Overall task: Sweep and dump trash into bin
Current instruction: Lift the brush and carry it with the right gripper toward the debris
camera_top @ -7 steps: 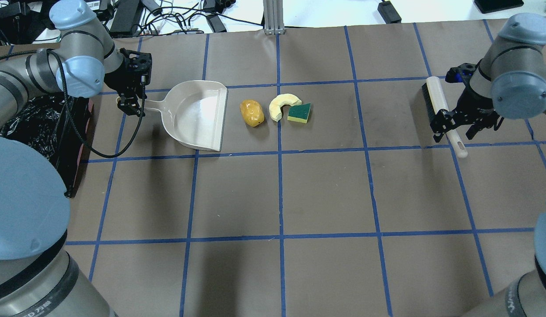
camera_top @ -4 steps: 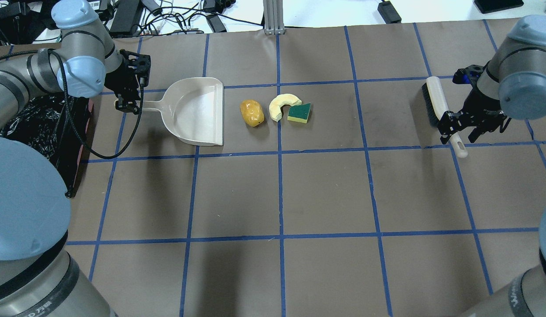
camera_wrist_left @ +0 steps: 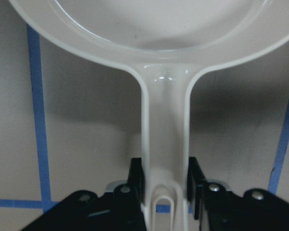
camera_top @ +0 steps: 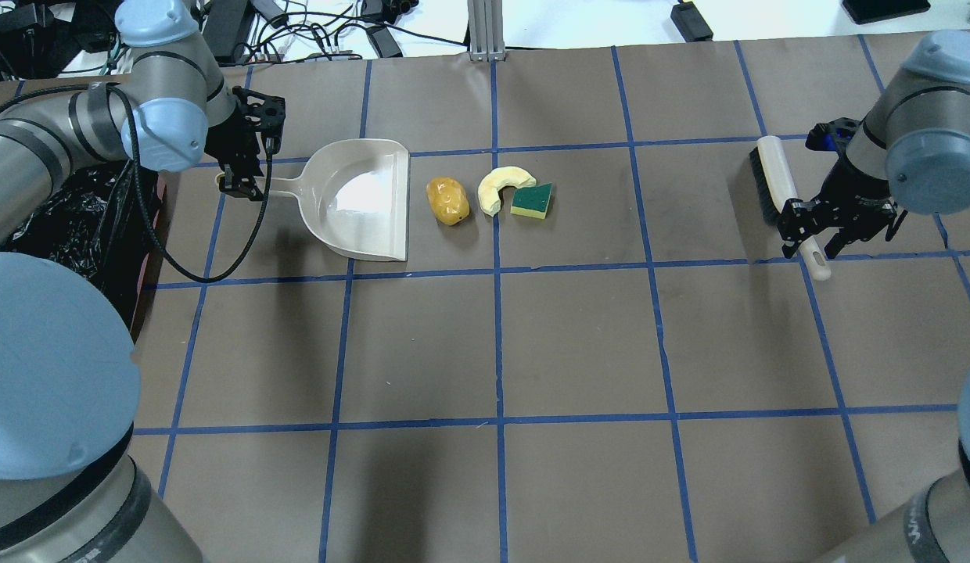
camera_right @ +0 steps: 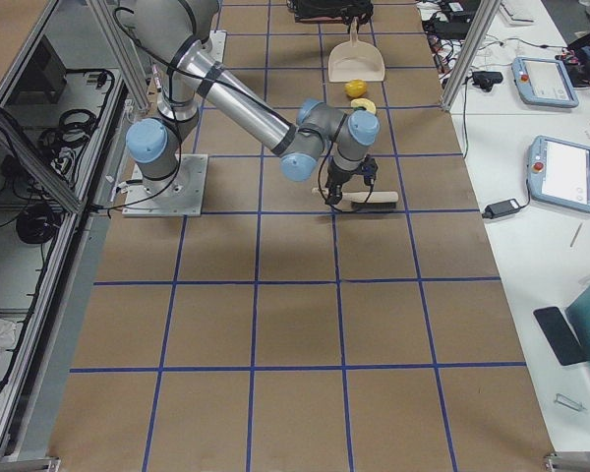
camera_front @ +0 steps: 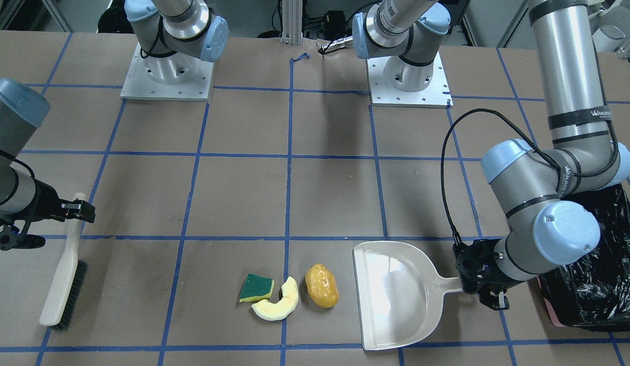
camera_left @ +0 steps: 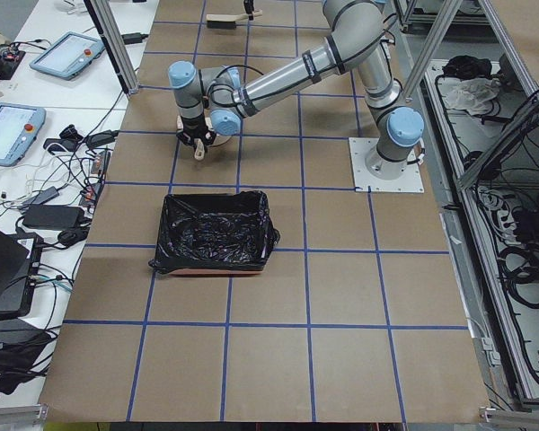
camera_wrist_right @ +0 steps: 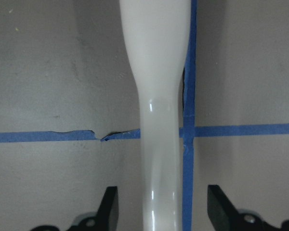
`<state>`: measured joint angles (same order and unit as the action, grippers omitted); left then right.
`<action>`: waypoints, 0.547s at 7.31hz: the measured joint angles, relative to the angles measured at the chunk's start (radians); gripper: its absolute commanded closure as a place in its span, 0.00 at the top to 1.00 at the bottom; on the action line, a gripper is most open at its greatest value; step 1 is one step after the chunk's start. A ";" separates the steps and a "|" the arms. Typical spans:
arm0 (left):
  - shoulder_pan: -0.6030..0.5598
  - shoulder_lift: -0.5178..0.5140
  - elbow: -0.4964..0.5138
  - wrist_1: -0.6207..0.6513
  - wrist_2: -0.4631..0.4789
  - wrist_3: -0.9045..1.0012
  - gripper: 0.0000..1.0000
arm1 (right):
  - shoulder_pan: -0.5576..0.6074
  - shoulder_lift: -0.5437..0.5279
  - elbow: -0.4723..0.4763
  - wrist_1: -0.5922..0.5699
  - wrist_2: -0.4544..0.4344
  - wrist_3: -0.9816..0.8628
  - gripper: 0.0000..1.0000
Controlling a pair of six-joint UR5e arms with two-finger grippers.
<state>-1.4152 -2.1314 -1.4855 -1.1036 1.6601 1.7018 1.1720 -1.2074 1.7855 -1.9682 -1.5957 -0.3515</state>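
The trash lies in a row: an orange-yellow potato-shaped lump (camera_top: 447, 200), a pale crescent slice (camera_top: 501, 186) and a green-topped sponge (camera_top: 532, 200). Left of them sits a beige dustpan (camera_top: 360, 199), its open edge a short gap from the lump. My left gripper (camera_top: 238, 186) is shut on the dustpan handle (camera_wrist_left: 164, 144). The bin (camera_top: 62, 227), lined with a black bag, stands at the left table edge behind that arm. Far right, my right gripper (camera_top: 813, 238) is open, its fingers (camera_wrist_right: 111, 211) astride the white brush handle (camera_wrist_right: 159, 120) without touching it.
The brush (camera_top: 774, 180) lies on the table with its bristles toward the trash side. Cables and power bricks (camera_top: 313, 31) crowd the far edge beyond the brown, blue-taped table (camera_top: 579, 344). Both arm bases (camera_front: 165, 76) stand on plates on the robot's side.
The left gripper has slid the dustpan slightly right and straightened it, narrowing the gap to the lump. The right gripper shifted slightly along the brush handle; the trash has not moved.
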 measured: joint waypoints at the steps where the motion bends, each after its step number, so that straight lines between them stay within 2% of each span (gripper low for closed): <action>1: -0.018 0.001 0.000 0.000 0.023 -0.001 0.18 | 0.000 0.000 0.000 -0.002 0.000 0.002 0.23; 2: -0.025 0.003 0.001 0.001 0.033 0.000 0.18 | 0.001 0.000 -0.001 -0.005 0.000 0.003 0.02; 4: -0.028 0.005 0.001 0.001 0.038 0.000 0.18 | 0.002 0.000 -0.007 -0.007 -0.001 0.000 0.00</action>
<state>-1.4429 -2.1269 -1.4849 -1.1030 1.6979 1.7016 1.1744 -1.2073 1.7786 -1.9750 -1.5970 -0.3510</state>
